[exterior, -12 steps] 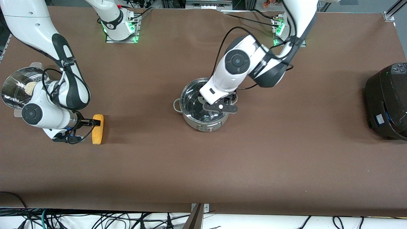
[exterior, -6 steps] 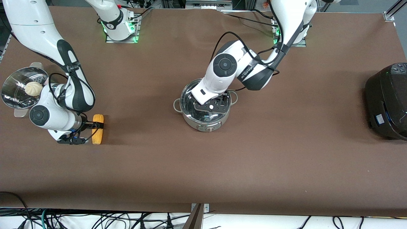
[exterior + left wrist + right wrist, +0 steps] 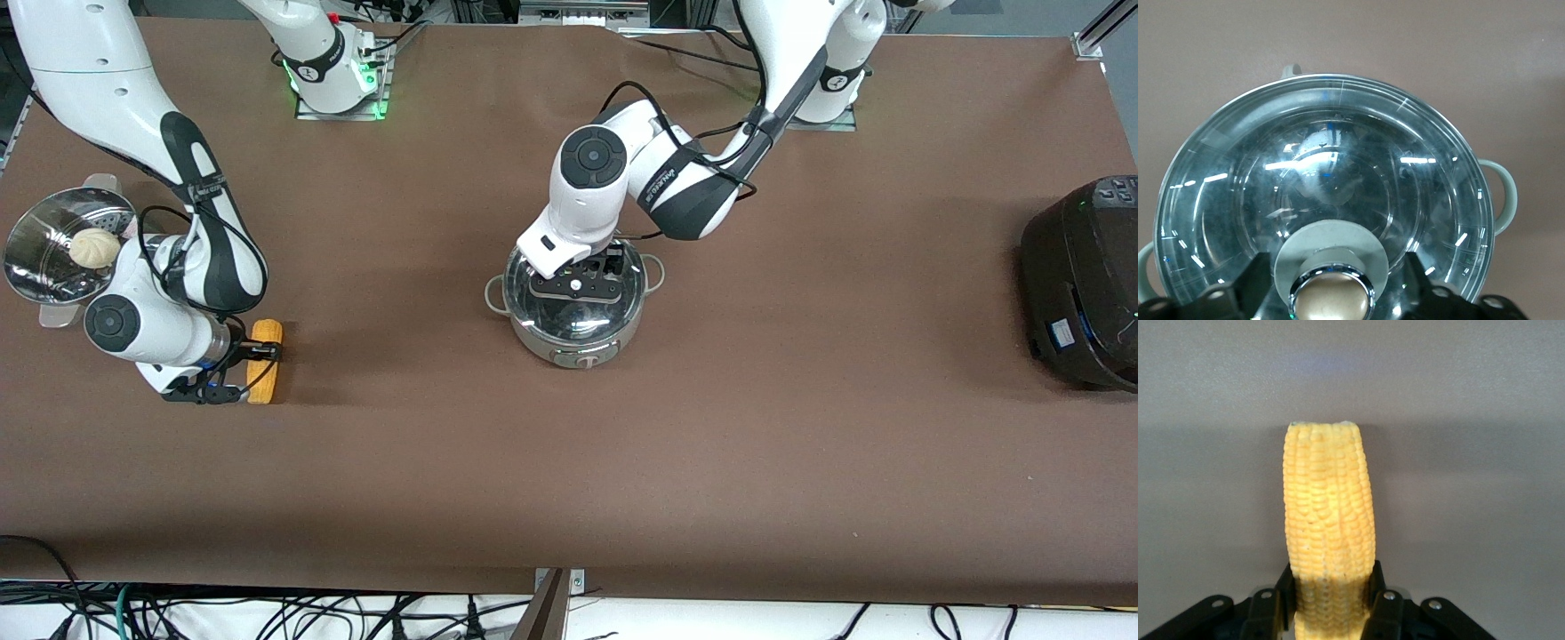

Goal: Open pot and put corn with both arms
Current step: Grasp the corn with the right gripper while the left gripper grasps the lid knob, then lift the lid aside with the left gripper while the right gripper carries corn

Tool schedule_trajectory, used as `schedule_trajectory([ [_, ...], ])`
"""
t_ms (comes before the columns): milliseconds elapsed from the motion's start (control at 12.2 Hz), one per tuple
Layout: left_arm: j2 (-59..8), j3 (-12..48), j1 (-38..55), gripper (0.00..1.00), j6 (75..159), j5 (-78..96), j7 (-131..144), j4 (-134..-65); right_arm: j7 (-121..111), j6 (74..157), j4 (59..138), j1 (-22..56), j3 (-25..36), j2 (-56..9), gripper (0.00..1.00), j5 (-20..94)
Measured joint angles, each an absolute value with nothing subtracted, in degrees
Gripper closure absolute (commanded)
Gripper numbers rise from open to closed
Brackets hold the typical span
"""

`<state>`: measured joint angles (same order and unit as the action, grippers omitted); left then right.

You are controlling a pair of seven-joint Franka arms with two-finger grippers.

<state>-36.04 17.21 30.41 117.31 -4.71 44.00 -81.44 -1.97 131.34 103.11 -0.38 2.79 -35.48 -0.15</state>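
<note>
I see a steel steamer pot (image 3: 44, 253) with a white bun (image 3: 93, 246) at the table edge by the right arm's end, at about ten o'clock from the corn cob (image 3: 265, 360), and a black cooker (image 3: 1080, 280) well apart at the left arm's end. Between them the glass-lidded pot and the corn cob are on the brown table (image 3: 800, 427), with broad room on the side nearer the front camera. My right arm bends down low beside the steamer, and the right gripper (image 3: 253, 353) has its fingers (image 3: 1383, 603) pressed on both sides of the cob, which lies on the table. My left arm folds down over the middle of the table, where the pot (image 3: 573, 302) stands with its glass lid (image 3: 1325, 187) on. The left gripper (image 3: 576, 286) sits at the lid's tan knob (image 3: 1331, 297), a finger at three and nine o'clock of it; whether they touch it I cannot tell.
</note>
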Motion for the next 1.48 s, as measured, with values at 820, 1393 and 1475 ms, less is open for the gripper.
schedule_trajectory([
  [820,-31.40,15.59,22.14,0.98,77.63,-6.11,34.67,-65.96,11.38,111.45,93.28,0.06,-15.69,-23.27,1.00,1.18],
  [1393,-28.04,15.58,-2.68,0.97,83.88,-11.46,0.21,-77.79,40.20,114.93,85.08,15.45,-25.81,-29.84,1.00,-2.47],
  [1475,-28.61,15.74,-3.53,0.95,91.16,-11.51,-0.34,-83.28,43.72,115.78,83.28,18.75,-25.74,-32.24,1.00,-4.77],
])
